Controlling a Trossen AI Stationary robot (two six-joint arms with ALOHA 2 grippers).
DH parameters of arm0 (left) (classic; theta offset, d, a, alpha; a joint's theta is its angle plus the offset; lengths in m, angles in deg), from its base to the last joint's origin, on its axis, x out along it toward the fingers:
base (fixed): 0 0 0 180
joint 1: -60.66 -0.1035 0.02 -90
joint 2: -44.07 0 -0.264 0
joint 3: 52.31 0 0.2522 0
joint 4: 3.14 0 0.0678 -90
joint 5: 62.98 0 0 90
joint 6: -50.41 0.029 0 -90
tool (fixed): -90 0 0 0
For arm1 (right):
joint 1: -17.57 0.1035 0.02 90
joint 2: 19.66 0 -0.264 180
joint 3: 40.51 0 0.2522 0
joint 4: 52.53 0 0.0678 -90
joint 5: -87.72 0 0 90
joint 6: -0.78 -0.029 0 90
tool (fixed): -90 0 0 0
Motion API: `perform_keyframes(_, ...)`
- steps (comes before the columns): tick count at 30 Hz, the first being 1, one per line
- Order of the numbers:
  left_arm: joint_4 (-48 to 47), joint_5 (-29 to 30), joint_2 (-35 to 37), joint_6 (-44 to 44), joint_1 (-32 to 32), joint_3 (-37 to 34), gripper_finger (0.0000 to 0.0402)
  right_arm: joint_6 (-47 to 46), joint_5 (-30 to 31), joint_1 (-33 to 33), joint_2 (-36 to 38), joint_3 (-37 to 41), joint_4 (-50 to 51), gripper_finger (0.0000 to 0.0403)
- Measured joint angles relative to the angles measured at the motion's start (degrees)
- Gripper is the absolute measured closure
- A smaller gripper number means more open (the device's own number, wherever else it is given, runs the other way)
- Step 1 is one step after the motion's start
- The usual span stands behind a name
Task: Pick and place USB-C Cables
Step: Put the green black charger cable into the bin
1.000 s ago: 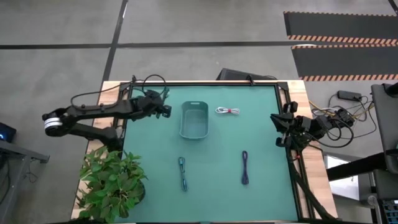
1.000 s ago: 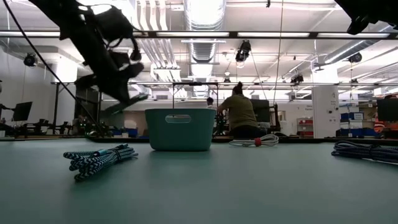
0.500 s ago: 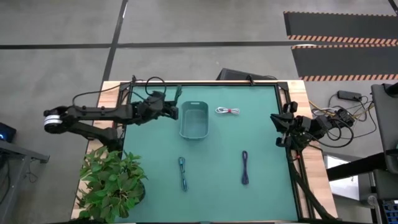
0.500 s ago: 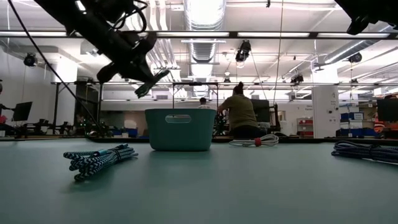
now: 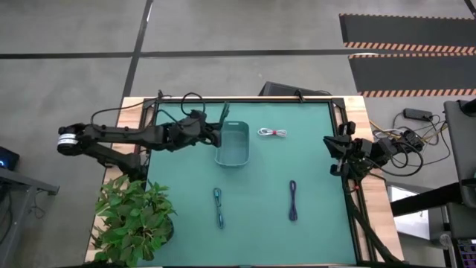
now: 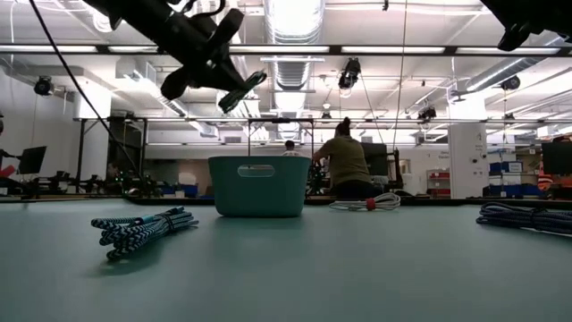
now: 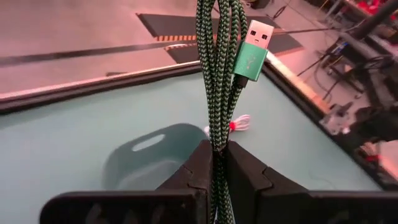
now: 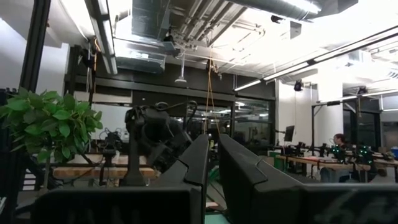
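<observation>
My left gripper [image 5: 215,129] hovers at the left rim of the teal basket [image 5: 232,144], shut on the dark green cable bundle [image 7: 217,68]. A green metal plug [image 7: 251,52] sits at the bundle's free end. Three other cables lie flat on the green mat. The white one with a red tie [image 5: 272,132] is right of the basket. The blue one [image 5: 218,208] and the dark purple one [image 5: 293,201] lie nearer the front. My right gripper [image 5: 336,155] waits shut at the table's right edge, raised and empty. My left gripper pinches several strands of the dark green bundle [image 7: 216,163] between its two fingers. The fingers come from the table's left, tipped well below level. The bundle juts out past the fingertips with its plug end free, lifted clear of the mat and the basket.
A potted plant [image 5: 134,219] stands at the near left corner. The mat [image 5: 260,231] lies bare between and in front of the blue and purple cables. People sit at benches in the room behind [image 6: 344,165].
My left gripper has carried the green bundle up and toward the table's right, from the far left of the mat to the basket's left rim. It has tipped from pointing steeply down to a moderate downward slant. It stayed shut on the bundle.
</observation>
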Motion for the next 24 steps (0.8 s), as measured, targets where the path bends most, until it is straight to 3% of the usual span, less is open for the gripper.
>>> perform_keyframes(12, -0.2, 0.8, -7.0, -9.1, 2.7, 4.9, 0.0389, -5.0, 0.1, 0.0, 0.0, -2.0, 2.7, 0.0376)
perform_keyframes(24, -0.2, 1.1, -17.4, -15.1, 3.3, 13.7, 0.0389, -22.0, 0.0, 0.0, 0.0, -16.5, 41.3, 0.0376)
